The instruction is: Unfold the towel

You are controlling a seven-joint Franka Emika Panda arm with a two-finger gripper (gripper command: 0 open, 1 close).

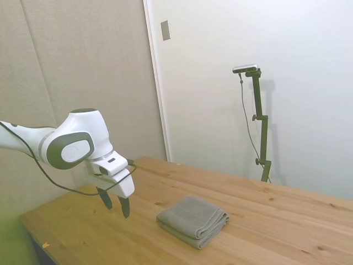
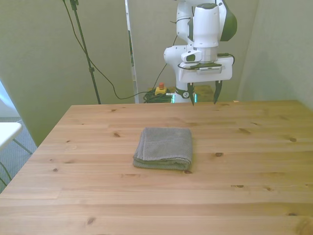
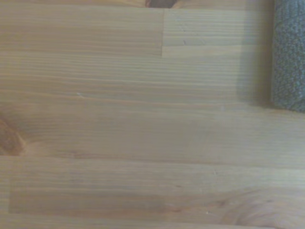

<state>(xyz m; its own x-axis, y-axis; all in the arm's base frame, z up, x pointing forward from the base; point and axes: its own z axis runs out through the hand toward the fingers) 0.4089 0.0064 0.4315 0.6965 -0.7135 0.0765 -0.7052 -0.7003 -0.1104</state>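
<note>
Bare table [image 2: 98,196] all round folded towel [image 2: 164,148]; nothing between gripper [image 2: 204,97] and towel.

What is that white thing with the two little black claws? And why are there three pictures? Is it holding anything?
The white thing is a robot arm. The two dark claws at its end are its gripper, which works like a hand. Right now the claws are spread open and hold nothing; they hang in the air above the wooden table.

The three pictures show the same moment from three cameras. One stands off to the side of the table. One looks across the table straight at the robot. The third rides on the robot's wrist and looks down, so it sees mostly wood up close, plus one edge of the cloth.

On the table lies a grey towel, folded into a neat stack of layers. The robot's job is to unfold it, and it has not touched it yet.
</note>
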